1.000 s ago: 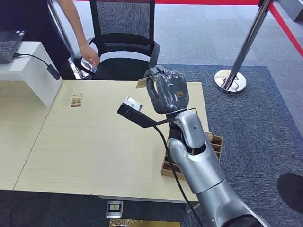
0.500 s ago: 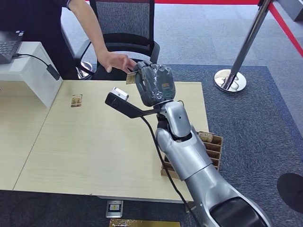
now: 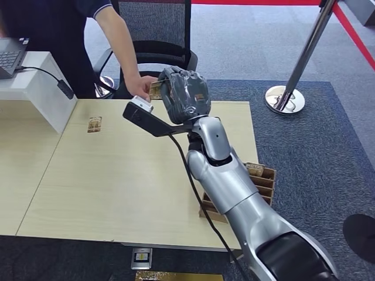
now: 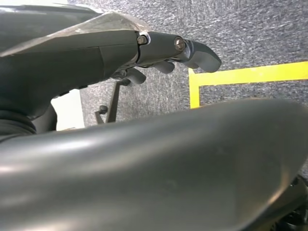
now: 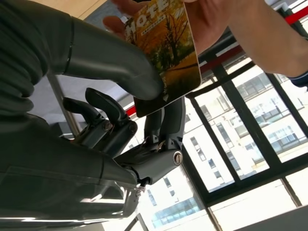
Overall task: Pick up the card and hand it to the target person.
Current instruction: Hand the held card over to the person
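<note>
My right hand [image 3: 183,93] is raised over the table's far edge and pinches a hotel card [image 3: 156,89] with an autumn-tree picture. In the right wrist view the thumb [image 5: 120,67] presses on the card [image 5: 167,48] and the darker fingers sit behind it. A person's hand [image 3: 141,86] reaches in from the far left and grips the card's other end; that hand [image 5: 218,19] covers the card's far edge. My left hand [image 4: 109,53] hangs over grey carpet with its fingers stretched out and nothing in them.
A second card [image 3: 94,124] lies on the wooden table [image 3: 111,187] near a white riser [image 3: 40,82] carrying a laptop. A cardboard card rack [image 3: 262,178] stands at the table's right edge. A black office chair [image 3: 154,35] and a chrome stanchion [image 3: 285,99] stand beyond.
My right arm has swung left and farther out with the card. The person's hand left the chair armrest, reached across and now grips the card.
</note>
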